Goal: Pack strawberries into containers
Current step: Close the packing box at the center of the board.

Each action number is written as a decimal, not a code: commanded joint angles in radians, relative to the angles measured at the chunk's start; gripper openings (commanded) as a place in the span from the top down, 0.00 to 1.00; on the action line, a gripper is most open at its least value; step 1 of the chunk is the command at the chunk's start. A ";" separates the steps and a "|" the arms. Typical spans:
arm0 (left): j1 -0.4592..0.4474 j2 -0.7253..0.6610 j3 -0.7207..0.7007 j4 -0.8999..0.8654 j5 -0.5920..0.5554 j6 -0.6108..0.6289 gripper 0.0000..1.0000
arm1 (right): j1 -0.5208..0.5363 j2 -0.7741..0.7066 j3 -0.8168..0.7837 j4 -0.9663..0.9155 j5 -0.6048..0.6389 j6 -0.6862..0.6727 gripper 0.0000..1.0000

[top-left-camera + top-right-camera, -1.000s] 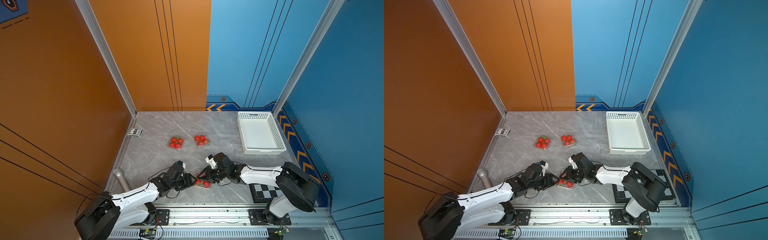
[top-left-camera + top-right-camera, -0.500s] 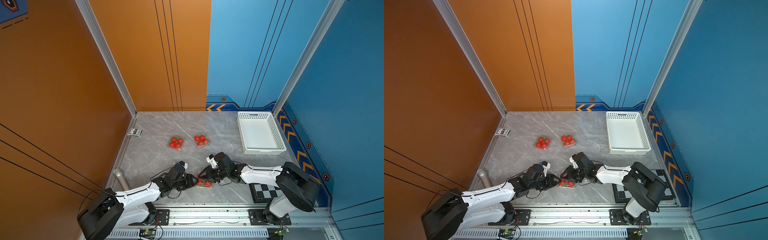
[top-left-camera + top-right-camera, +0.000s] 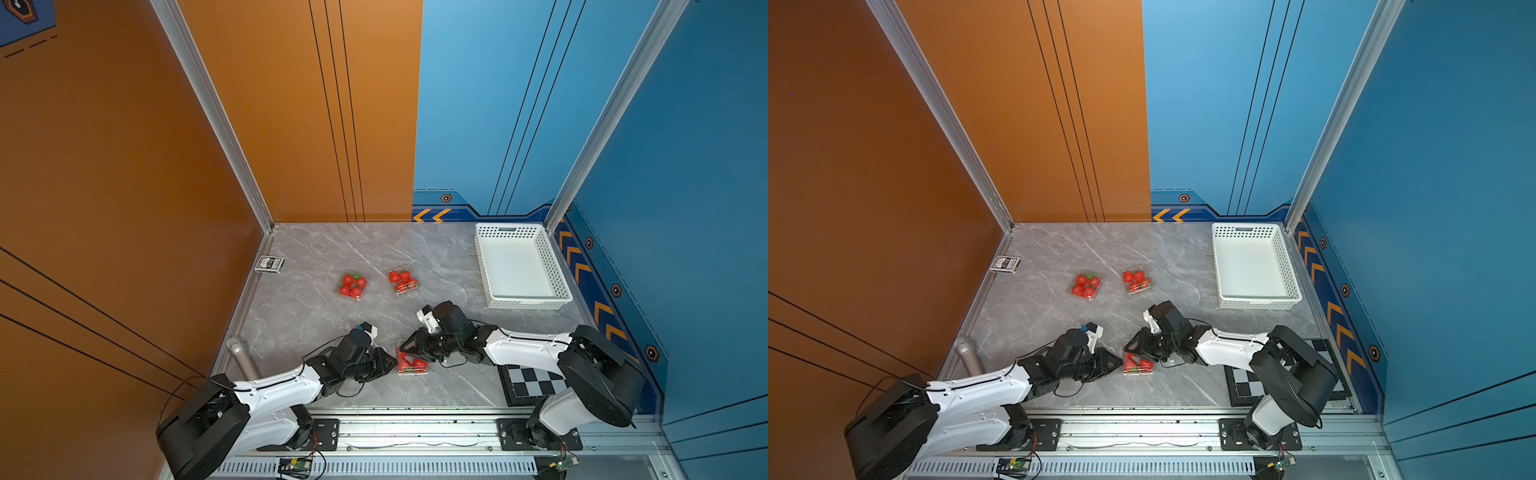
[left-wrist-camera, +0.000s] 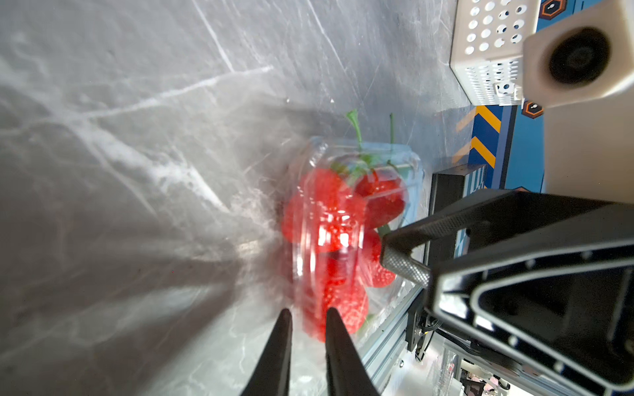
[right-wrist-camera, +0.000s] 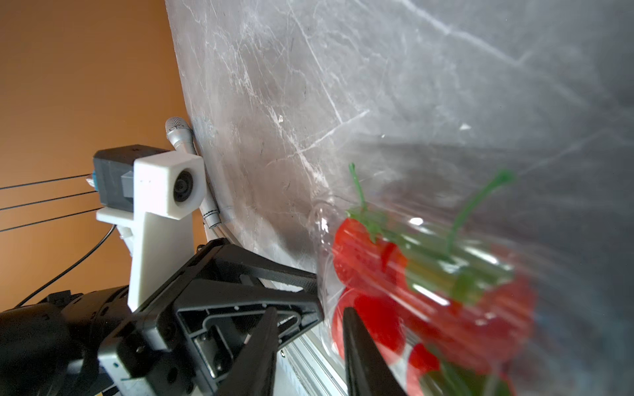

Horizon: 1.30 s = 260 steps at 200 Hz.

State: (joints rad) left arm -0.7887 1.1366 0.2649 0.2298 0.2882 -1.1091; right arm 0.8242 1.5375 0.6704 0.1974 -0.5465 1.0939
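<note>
Near clamshell [image 3: 411, 365] is on the tabletop [image 3: 316, 320] by the front rail, between both grippers and full of strawberries [image 4: 326, 205]. The two back clamshells [image 3: 352, 286] [image 3: 403, 281] are also filled. The white basket [image 3: 482, 270] is well apart.

Handling, my read:
- Thin clear plastic: light, flexy and slick, so it will likely skate if pushed from one side only.
- Grip or press at the ribbed rim, not the domed middle; the berries would bruise.

Left gripper [image 4: 308, 312]: jaws nearly together with a narrow gap, tips at the clamshell's edge. Can't tell if the rim is pinched.

Right gripper [image 3: 405, 349]: partly open, nothing clamped.

Views:
- Both top views give the layout, but the arms hide the contact.
- The left wrist view shows the right's knurled fingertip [image 4: 404, 265] resting on the lid.
- The right wrist view shows green stems [image 5: 356, 185] poking past the rim, so the lid is probably not seated.
</note>
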 commanded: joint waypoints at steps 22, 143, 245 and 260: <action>-0.020 0.010 -0.021 -0.016 -0.010 -0.012 0.63 | -0.005 -0.049 -0.017 -0.049 0.013 -0.043 0.65; 0.032 -0.201 0.019 -0.278 -0.110 0.030 0.35 | -0.015 -0.251 0.015 -0.342 0.161 -0.239 0.55; 0.044 0.003 0.118 -0.175 -0.058 0.067 0.36 | -0.112 -0.319 -0.076 -0.438 0.165 -0.235 0.35; 0.040 0.040 0.127 -0.146 -0.053 0.065 0.36 | -0.116 -0.286 -0.068 -0.420 0.136 -0.240 0.35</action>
State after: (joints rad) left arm -0.7448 1.1294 0.3626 0.0357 0.2134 -1.0687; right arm 0.7166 1.2091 0.6064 -0.2550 -0.3531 0.8738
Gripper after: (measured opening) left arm 0.644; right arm 0.650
